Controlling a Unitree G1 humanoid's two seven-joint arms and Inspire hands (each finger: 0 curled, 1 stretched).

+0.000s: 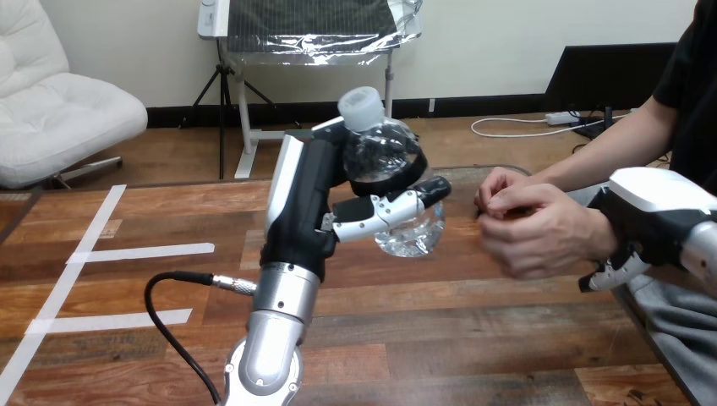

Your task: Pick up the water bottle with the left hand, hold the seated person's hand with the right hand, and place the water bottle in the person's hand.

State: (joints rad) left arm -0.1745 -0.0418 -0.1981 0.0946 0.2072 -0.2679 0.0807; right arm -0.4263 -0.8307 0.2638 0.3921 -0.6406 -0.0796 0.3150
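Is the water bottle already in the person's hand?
No, the left hand has its fingers curled round the water bottle, clearly apart from the person's hands.

The scene is being viewed from the robot's head, forward and down across the wooden table (473, 338). The left arm (279, 304) is being taken in from the bottom edge, close to the lens, with the left hand (309, 194) and the water bottle (380, 156) in it being framed at mid-picture. The right hand (647, 211) and the person's hands (541, 233) are being caught near the right edge.
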